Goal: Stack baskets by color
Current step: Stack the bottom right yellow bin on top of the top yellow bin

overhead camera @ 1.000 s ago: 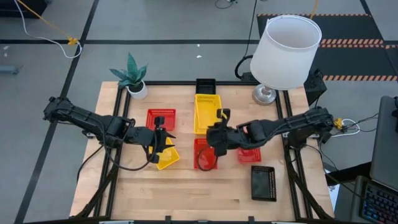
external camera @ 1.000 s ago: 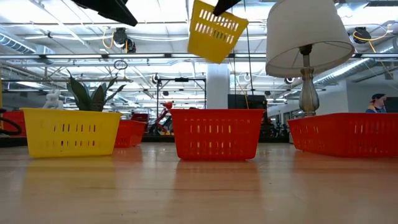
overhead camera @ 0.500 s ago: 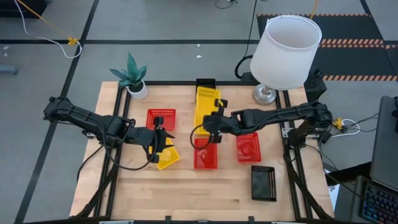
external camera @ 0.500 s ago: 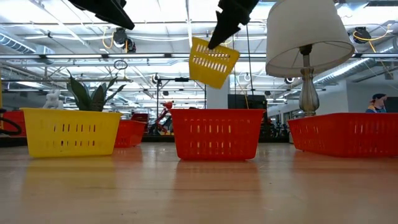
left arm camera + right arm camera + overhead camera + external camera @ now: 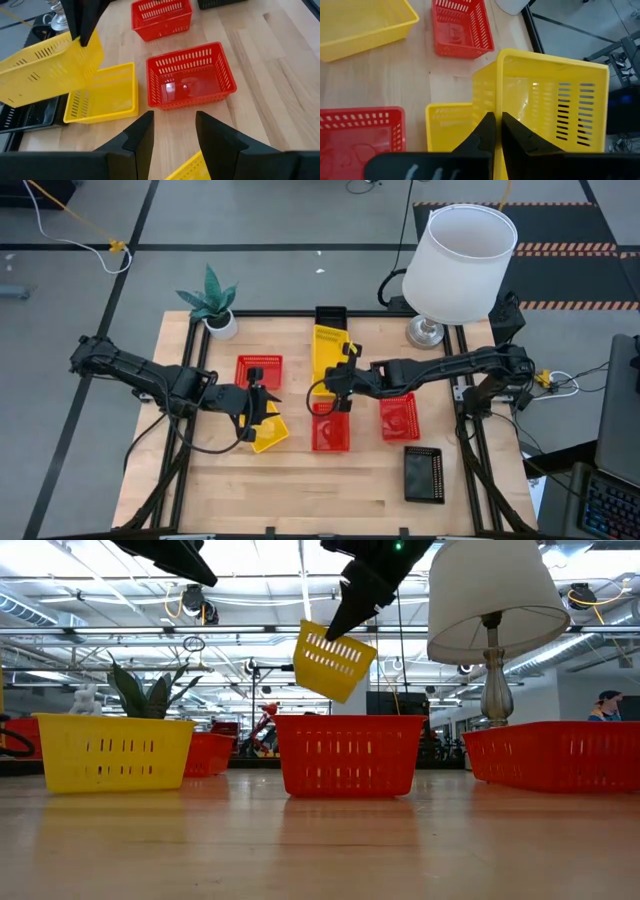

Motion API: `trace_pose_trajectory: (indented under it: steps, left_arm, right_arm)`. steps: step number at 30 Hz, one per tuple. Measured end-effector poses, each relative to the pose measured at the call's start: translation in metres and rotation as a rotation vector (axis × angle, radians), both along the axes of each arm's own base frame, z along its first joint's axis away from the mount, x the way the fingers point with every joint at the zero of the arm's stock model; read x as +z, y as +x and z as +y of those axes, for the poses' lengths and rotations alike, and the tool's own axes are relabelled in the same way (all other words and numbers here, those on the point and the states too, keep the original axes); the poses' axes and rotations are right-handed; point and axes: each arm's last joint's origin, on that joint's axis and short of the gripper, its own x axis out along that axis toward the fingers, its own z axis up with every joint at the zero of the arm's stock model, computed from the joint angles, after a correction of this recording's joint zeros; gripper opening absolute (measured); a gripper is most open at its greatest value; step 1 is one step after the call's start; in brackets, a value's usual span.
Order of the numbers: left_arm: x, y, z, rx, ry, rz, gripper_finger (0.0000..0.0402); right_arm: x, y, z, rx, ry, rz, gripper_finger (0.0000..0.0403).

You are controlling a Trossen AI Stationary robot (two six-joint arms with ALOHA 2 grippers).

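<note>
A pale wooden table [image 5: 300, 500] stands on a grey concrete floor. The low view looks past it into a wide hall of ceiling lights and pipes, where a person [image 5: 606, 705] shows far off. A lamp [image 5: 462, 260] with a white shade and a potted plant [image 5: 212, 302] stand at the table's back corners. Three red baskets are visible: the middle red basket [image 5: 330, 430], taken here as the landmark, a second red basket [image 5: 258, 370] to its left and farther back, and a third red basket [image 5: 398, 418] just to its right. There are three yellow baskets and two black ones in sight. One black basket [image 5: 330, 316] is at the back edge straight behind the landmark, and the other black basket [image 5: 423, 473] is to its right and nearer the front. The right gripper [image 5: 496, 131] hangs just behind the middle red basket. Its fingers are pinched tight on the side wall of the held yellow basket [image 5: 333, 660], which tilts in the air above the flat yellow basket [image 5: 102, 95] lying directly behind the landmark. The left gripper [image 5: 172, 127] hovers to the landmark's left with its fingers apart and nothing between them. It is just over the askew yellow basket [image 5: 268, 435], which sits on the wood beside the landmark.
</note>
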Motion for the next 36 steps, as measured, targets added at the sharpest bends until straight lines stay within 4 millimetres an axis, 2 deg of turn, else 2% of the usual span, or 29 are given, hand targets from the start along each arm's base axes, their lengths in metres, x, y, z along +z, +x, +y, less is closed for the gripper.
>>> trace_pose_trajectory:
  steps: [5, 18, 36]
  left_arm:
    - [0.0, 0.001, 0.004, 0.027, -0.013, -0.001, 0.0147]
    - [0.0, 0.002, 0.007, 0.092, -0.075, -0.008, 0.0147]
    - [0.0, 0.004, 0.014, 0.084, -0.024, -0.005, 0.0147]
  right_arm:
    - [-0.012, 0.0, 0.0, -0.007, 0.002, 0.013, 0.0007]
    - [-0.027, 0.008, 0.007, -0.016, 0.028, 0.004, 0.0007]
    - [-0.048, 0.014, 0.008, -0.017, 0.016, 0.084, 0.0007]
